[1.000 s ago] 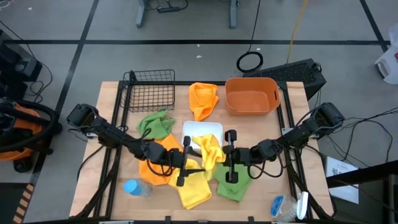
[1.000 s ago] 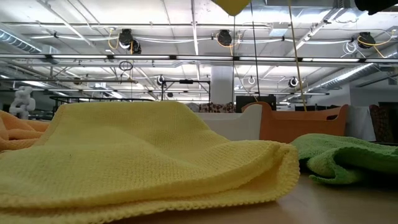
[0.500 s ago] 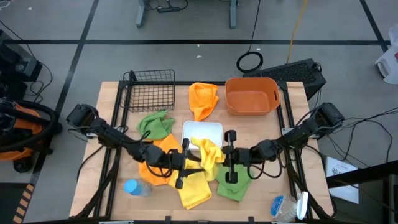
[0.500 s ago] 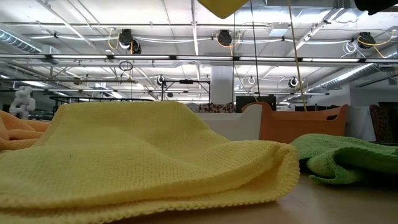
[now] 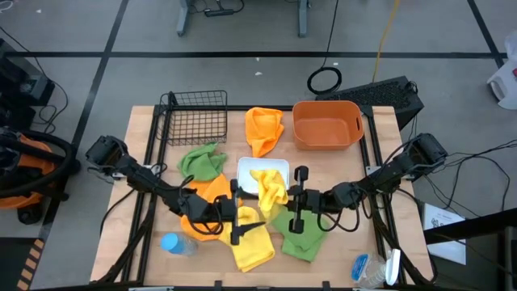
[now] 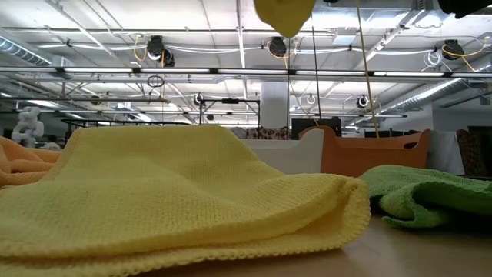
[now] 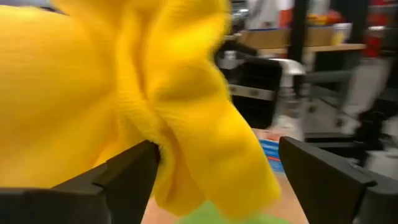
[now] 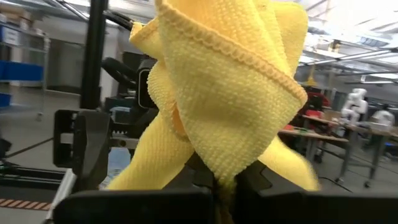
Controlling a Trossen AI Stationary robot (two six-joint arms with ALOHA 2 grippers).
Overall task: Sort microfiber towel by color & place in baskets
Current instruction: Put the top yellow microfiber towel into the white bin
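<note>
My right gripper [image 5: 283,199] is shut on a yellow towel [image 5: 267,187], which hangs bunched over the near edge of the white tray [image 5: 262,168]. My left gripper [image 5: 249,215] stands open just left of it, and the towel [image 7: 180,99] fills the space before its spread fingers. Another yellow towel [image 5: 251,247] and a green one [image 5: 304,239] lie flat near the front. An orange towel [image 5: 207,202] lies under my left arm. A second green towel [image 5: 202,161] and a second orange one [image 5: 264,129] lie farther back. My right gripper pinches a gathered fold of the yellow towel [image 8: 225,175] between its two fingers, several layers together. The fingers come about level from the table's right. The towel droops from the hold, and its lowest part [image 6: 284,14] hangs clear of the table. My left gripper's one finger [image 7: 127,177] stands right beside the cloth; whether it touches, I cannot tell.
The black wire basket [image 5: 194,118] stands at the far left and the orange tub [image 5: 326,123] at the far right. A blue bottle [image 5: 173,242] lies near the front left corner, and small items [image 5: 373,267] lie at the front right.
My left gripper has opened wider, staying about where it was. The yellow towel still hangs bunched from my right gripper over the tray.
</note>
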